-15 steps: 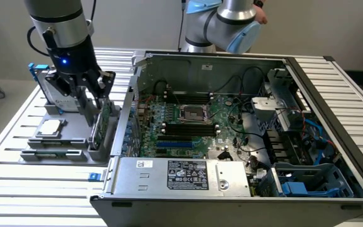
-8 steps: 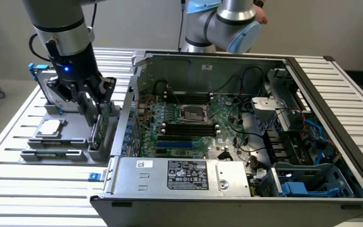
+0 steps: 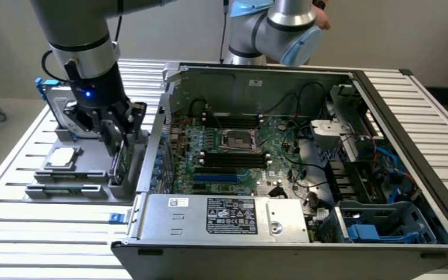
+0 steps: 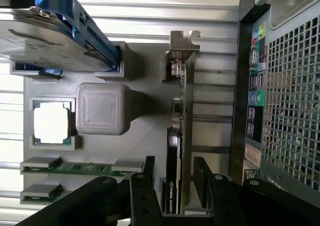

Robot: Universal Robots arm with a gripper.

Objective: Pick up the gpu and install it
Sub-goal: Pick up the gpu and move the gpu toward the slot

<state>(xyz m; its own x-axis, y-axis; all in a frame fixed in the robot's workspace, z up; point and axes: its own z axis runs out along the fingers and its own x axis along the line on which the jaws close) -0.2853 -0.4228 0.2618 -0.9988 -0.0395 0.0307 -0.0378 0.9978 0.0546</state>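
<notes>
Gripper (image 3: 114,135) hangs over the gray holder (image 3: 68,175) on the slatted table (image 3: 37,227), at the exterior view's left, just outside the open PC case (image 3: 286,146). Jaws are partly apart, holding nothing. In wrist view the fingers (image 4: 149,176) straddle the gpu (image 4: 173,146) w/ a thin gap each side. Gpu stands on its long edge in the holder, silver bracket (image 4: 182,41) at the end away from the fingers. Tight on one side: the rear wall (image 4: 255,111) of the case runs near & parallel to the card. Other side has bare holder floor, then a gray block (image 4: 100,109). The cpu (image 4: 50,123), memory sticks (image 4: 75,167) & blue-framed hard drive (image 4: 50,36) lie beyond.
</notes>
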